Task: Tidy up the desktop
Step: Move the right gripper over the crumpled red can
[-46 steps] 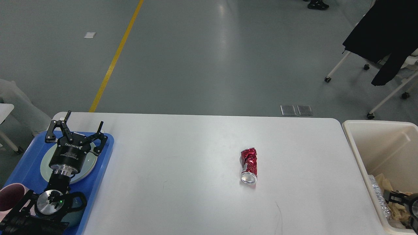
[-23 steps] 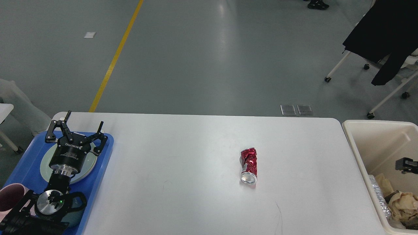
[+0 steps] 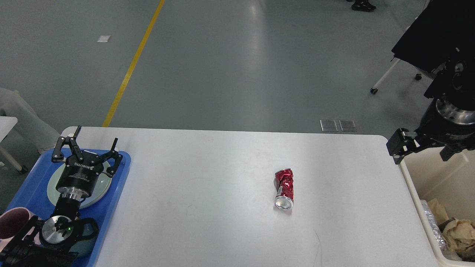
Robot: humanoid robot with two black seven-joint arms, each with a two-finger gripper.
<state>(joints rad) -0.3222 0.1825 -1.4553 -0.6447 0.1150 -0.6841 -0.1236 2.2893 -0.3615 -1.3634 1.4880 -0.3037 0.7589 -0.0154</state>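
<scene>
Desktop (image 3: 207, 222), white, fills the near view with a crushed red can (image 3: 284, 188) lying right of centre; left gripper (image 3: 87, 147), jaws apart, hovers over a blue tray (image 3: 118, 185), while right gripper (image 3: 421, 145), jaws open, could knock the can rolling.

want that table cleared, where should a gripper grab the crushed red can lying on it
Grip the crushed red metal can across its dented middle, coming straight down from above. It lies on its side on the white desktop, silver end toward the robot, so the fingers should close left-right.
</scene>
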